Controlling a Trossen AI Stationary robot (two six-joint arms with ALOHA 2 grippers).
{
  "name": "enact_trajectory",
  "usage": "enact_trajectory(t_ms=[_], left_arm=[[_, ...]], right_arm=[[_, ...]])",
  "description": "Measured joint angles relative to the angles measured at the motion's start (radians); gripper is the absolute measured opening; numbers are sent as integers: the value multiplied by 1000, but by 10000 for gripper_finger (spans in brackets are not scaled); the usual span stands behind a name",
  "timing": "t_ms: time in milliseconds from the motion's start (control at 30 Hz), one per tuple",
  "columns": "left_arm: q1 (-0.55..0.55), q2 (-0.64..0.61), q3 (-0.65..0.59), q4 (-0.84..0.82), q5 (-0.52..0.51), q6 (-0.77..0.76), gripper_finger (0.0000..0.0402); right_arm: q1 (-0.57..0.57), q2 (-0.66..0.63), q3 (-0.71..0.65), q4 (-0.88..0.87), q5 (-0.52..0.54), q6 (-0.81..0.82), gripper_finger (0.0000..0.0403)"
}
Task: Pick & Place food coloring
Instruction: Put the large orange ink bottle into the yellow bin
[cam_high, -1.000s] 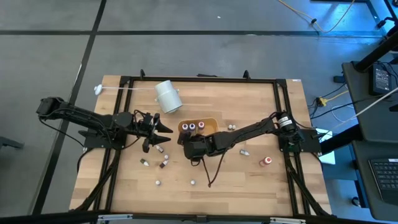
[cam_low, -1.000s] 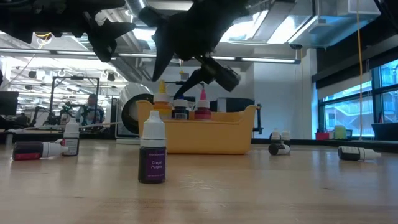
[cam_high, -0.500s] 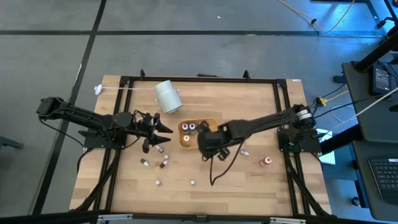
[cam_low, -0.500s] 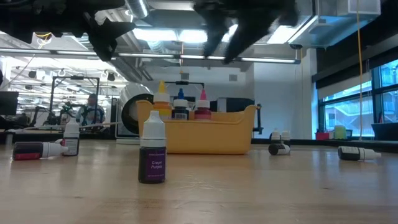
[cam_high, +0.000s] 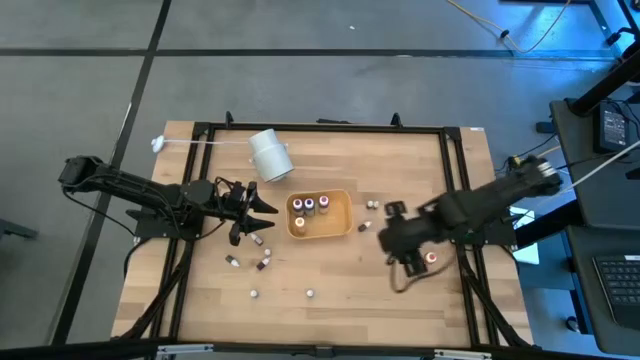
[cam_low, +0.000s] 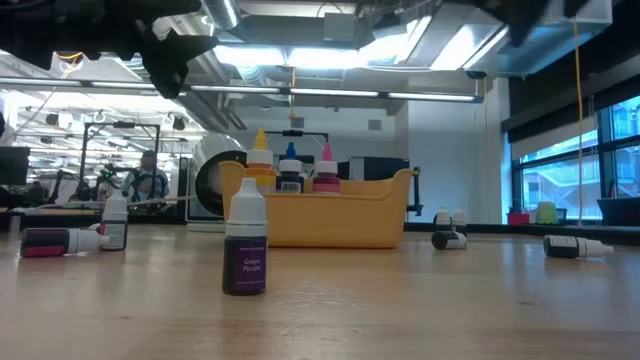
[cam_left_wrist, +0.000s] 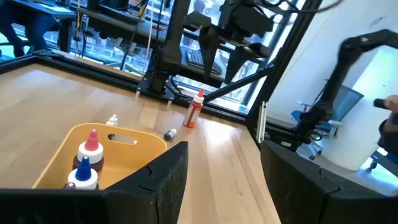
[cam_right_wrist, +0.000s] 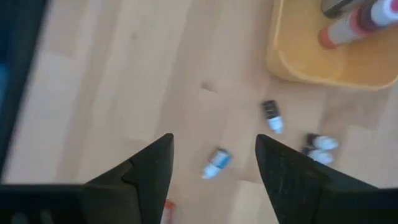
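Observation:
The food coloring bottles are scattered over the wooden table. Four stand in the orange tray (cam_high: 340, 222), three seen as yellow, dark and pink tips (cam_low: 290, 170) in the low view. A purple bottle (cam_low: 245, 245) stands upright near the low camera. A red one (cam_high: 431, 257) stands by the right arm. My right gripper (cam_high: 388, 232) hangs open over bare table right of the tray, above loose bottles (cam_right_wrist: 216, 163). My left gripper (cam_high: 262, 210) waits open, left of the tray (cam_left_wrist: 124, 146).
A large white cylinder (cam_high: 270, 155) lies on its side at the far edge, behind the tray. Loose bottles lie near the left gripper (cam_high: 255, 240), toward the near edge (cam_high: 310, 293) and right of the tray (cam_high: 372, 204). A black frame (cam_high: 455, 160) borders the table.
My right gripper has swung quickly from over the tray's near-left corner toward the table's right edge, staying above the table. A bottle that it covered in the tray's near-left corner now shows. The left arm has kept still.

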Motion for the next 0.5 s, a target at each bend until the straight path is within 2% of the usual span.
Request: enact_trajectory(t_ms=[167, 300, 400, 500], left_arm=[[0, 0, 0, 0, 0, 0, 196], [0, 0, 0, 0, -3, 13, 196], [0, 0, 0, 0, -4, 43, 196], [0, 0, 0, 0, -4, 51, 196]], right_arm=[[94, -229, -255, 182, 0, 151, 228], [164, -379, -422, 316, 1, 172, 228], [211, -466, -520, 367, 2, 182, 228], [246, -526, -597, 367, 31, 271, 228]])
